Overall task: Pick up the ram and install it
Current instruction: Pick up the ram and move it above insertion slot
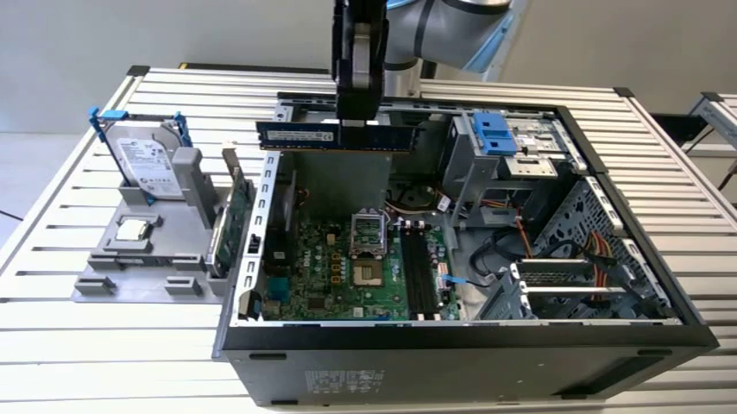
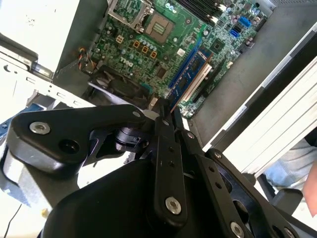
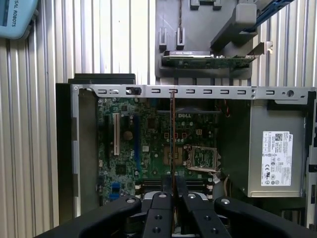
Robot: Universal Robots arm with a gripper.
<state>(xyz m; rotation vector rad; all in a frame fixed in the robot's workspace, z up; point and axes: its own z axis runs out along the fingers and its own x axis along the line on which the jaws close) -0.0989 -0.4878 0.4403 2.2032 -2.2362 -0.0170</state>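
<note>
your gripper (image 1: 355, 121) clamps the ram (image 1: 293, 135) above the open case (image 1: 461, 345); its long axis lies crosswise to the memory slots (image 1: 417, 276) below.

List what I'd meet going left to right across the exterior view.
hard drive → green expansion card → the ram, held in the gripper → blue bracket → perforated metal panel
</note>
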